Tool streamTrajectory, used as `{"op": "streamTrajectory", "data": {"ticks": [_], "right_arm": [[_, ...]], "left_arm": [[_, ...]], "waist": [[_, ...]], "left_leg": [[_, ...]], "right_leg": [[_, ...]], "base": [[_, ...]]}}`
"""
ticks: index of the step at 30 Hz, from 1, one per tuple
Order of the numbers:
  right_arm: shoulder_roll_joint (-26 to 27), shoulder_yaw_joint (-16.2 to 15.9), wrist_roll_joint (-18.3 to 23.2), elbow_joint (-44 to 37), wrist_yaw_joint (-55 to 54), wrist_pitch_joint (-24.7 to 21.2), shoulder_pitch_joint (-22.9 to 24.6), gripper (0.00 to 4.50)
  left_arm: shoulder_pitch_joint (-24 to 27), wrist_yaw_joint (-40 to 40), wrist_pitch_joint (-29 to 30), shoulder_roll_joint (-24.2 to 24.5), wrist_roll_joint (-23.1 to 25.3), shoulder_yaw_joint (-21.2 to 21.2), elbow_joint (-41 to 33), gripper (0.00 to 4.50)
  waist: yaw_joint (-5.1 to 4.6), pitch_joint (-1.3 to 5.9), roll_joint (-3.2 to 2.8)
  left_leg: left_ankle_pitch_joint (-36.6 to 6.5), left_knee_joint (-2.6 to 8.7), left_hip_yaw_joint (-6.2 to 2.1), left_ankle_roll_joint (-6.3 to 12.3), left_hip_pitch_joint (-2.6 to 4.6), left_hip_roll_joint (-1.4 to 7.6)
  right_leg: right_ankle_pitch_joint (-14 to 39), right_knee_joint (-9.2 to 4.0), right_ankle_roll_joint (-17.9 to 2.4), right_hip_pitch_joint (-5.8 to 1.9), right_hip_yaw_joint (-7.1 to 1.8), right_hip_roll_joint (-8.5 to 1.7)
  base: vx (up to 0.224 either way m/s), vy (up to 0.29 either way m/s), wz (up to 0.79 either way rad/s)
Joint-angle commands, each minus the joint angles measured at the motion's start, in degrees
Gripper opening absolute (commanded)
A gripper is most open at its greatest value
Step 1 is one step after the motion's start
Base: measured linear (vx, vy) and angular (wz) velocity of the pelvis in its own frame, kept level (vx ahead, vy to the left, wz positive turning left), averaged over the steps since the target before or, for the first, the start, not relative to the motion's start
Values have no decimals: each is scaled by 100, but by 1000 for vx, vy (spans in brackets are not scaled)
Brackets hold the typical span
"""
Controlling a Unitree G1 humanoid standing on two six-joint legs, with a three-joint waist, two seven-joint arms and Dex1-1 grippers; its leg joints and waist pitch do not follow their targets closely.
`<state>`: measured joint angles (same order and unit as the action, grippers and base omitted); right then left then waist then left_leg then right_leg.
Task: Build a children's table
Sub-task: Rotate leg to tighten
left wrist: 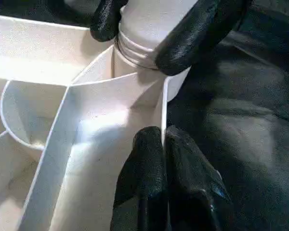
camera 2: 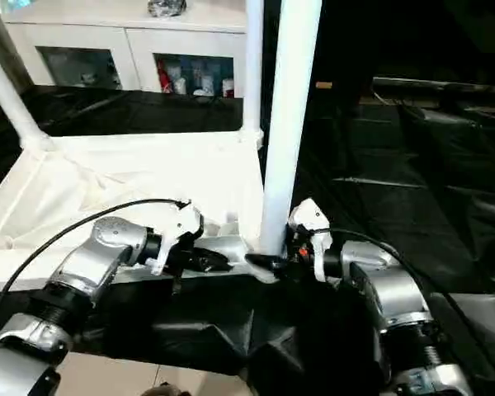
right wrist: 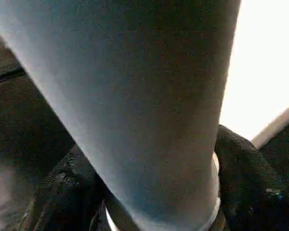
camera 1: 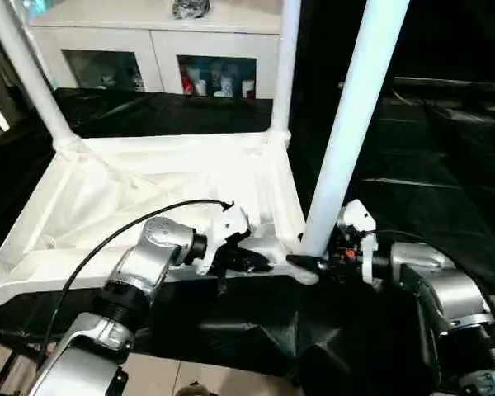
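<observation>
Tabletop (camera 1: 148, 186) lies upside down on the black-draped table (camera 1: 445, 165), ribs up, right in front of me. My left pincer (left wrist: 163, 144) is pinched together on the thin side wall of the tabletop at its near right corner. Just beside it, my right pincer (camera 1: 307, 262) has its fingers (left wrist: 197, 33) either side of the base of the nearest leg (camera 1: 355, 115), clamped on it where its threaded end meets the corner socket (left wrist: 135, 84). That leg stands nearly upright, w/ a slight tilt. 2 more legs (camera 1: 285, 66) stand in the far corners
</observation>
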<state>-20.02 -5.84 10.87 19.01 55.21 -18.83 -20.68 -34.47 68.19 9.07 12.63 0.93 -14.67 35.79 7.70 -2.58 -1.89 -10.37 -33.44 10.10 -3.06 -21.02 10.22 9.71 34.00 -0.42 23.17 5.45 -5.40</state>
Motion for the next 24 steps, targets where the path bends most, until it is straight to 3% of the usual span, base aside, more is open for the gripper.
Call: {"op": "streamTrajectory", "data": {"ticks": [1, 4, 6, 8, 11, 13, 14, 15, 18, 19, 22, 24], "right_arm": [[394, -225, -295, 416, -752, -13, -156, 270], [753, -98, -461, 816, -1596, -39, -315, 269], [1066, 40, -590, 1117, -2403, -8, -465, 269], [1163, 100, -617, 1212, -2667, -8, -518, 269], [1434, 139, -766, 1551, -3142, 210, -714, 269], [1489, 152, -738, 1615, -3109, 272, -762, 269], [1496, 156, -731, 1624, -3102, 282, -769, 325], [1488, 187, -618, 1561, -2920, 246, -769, 338], [1420, 180, -515, 1425, -2650, 277, -748, 345], [1330, 107, -520, 1309, -2465, 334, -709, 366], [750, -286, -424, 741, -1265, 603, -429, 366], [558, -342, -325, 567, -898, 599, -339, 366]], "left_arm": [[-356, -547, -201, -475, -115, 132, 112, 0], [-628, -1110, -217, -746, -29, 209, 513, 0], [-859, -1620, -193, -998, -20, 295, 822, 0], [-923, -1755, -181, -1071, -26, 321, 904, 0], [-1151, -2066, -330, -1405, -22, 375, 1210, 0], [-1224, -2096, -411, -1487, -19, 388, 1329, 0], [-1236, -2095, -424, -1496, -21, 390, 1352, 0], [-1243, -2048, -467, -1495, -29, 379, 1374, 0], [-1222, -1894, -551, -1457, -39, 352, 1387, 0], [-1174, -1759, -581, -1409, -49, 326, 1338, 0], [-944, -1066, -660, -1119, -150, 260, 1088, 0], [-850, -795, -672, -1015, -201, 224, 948, 0]], "waist": [[-25, 315, 131], [-97, 322, 127], [-136, 335, 112], [-149, 335, 121], [-141, 358, 88], [-136, 360, 102], [-125, 361, 104], [-118, 361, 98], [-108, 353, 105], [-109, 353, 103], [-66, 355, 137], [-50, 349, 150]], "left_leg": [[-1339, 432, -102, 176, 28, 287], [-1423, 431, -114, 95, 45, 275], [-1387, 430, -111, 82, 53, 266], [-1330, 426, -106, 79, 38, 259], [-1197, 408, -92, 137, 44, 257], [-1166, 397, -88, 189, 32, 252], [-1152, 389, -80, 244, 33, 252], [-1111, 392, -86, 298, 25, 253], [-1136, 398, -87, 339, 20, 264], [-1146, 400, -89, 332, 22, 267], [-1112, 386, -81, 458, 12, 282], [-1049, 379, -76, 543, 2, 282]], "right_leg": [[2261, -512, -903, -278, -291, -427], [2402, -527, -823, -274, -290, -427], [2169, -509, -889, -269, -291, -405], [2027, -495, -937, -278, -296, -408], [1659, -461, -1030, -280, -303, -401], [1565, -462, -1060, -314, -300, -414], [1528, -464, -1062, -312, -303, -412], [1481, -453, -1068, -325, -299, -409], [1520, -458, -1077, -327, -295, -411], [1552, -459, -1074, -326, -296, -413], [1447, -445, -1040, -351, -303, -415], [1402, -440, -1075, -355, -297, -416]], "base": [[0, 0, 0], [0, 0, 0], [0, 0, 0], [0, 0, 0], [0, 0, 0], [0, 0, 0], [0, 0, 0], [0, 0, 0], [0, 0, 0], [0, 0, 0], [0, 0, 0], [0, 0, 0]]}}
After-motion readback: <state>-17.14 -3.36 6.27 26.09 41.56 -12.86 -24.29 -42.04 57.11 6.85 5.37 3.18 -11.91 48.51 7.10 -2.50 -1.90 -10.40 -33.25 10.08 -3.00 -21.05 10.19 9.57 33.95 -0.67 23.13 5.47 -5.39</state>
